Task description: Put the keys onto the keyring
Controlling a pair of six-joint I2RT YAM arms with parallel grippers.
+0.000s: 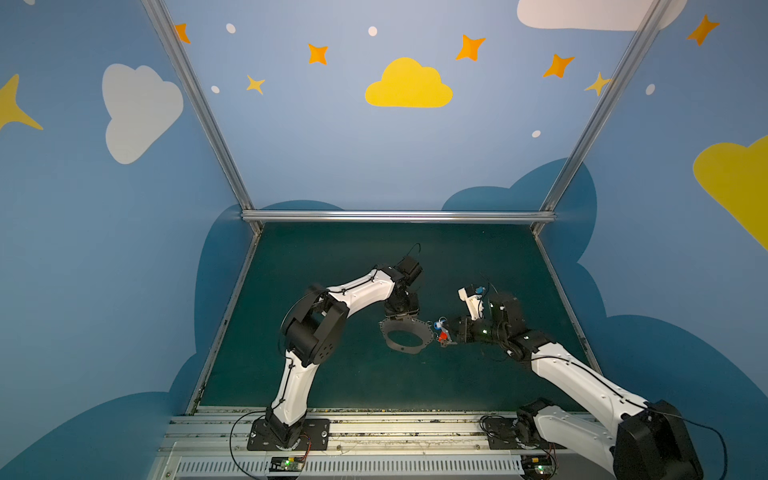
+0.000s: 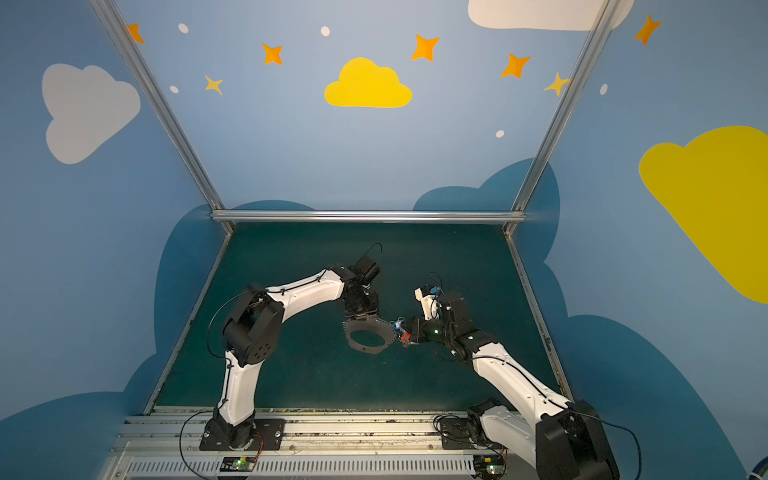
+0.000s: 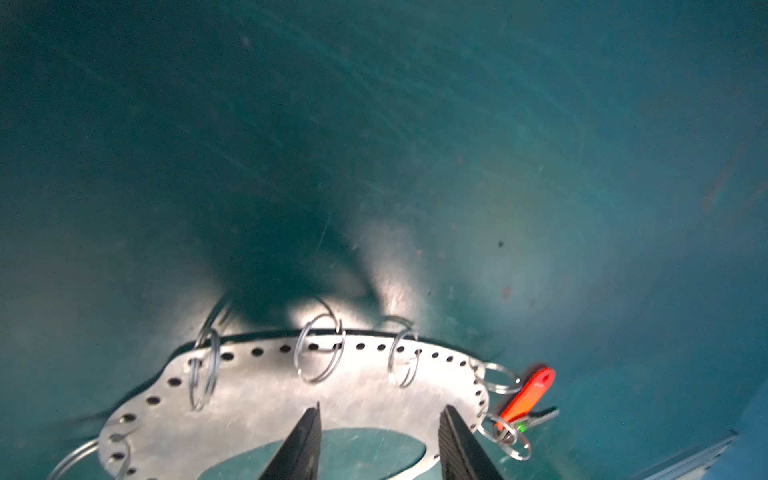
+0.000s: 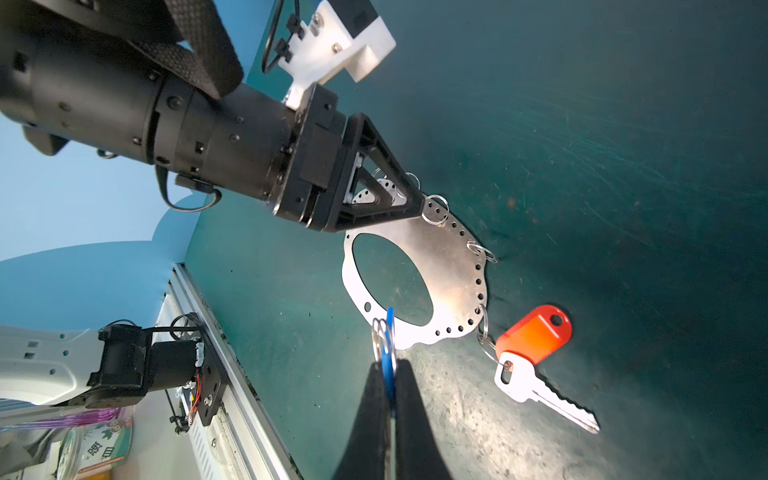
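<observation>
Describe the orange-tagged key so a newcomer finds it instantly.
On the dark green table, find the flat grey oval keyring near the middle. A silver key lies at its edge on the right arm's side, apparently linked by wire rings. It carries a red-orange tag; the other, blue tag is pinched in the jaws of the right gripper.

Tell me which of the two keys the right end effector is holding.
The blue-tagged key: its tag is pinched edge-on in the right end effector. The red-orange-tagged key lies on the mat beside the keyring, ungripped.
</observation>
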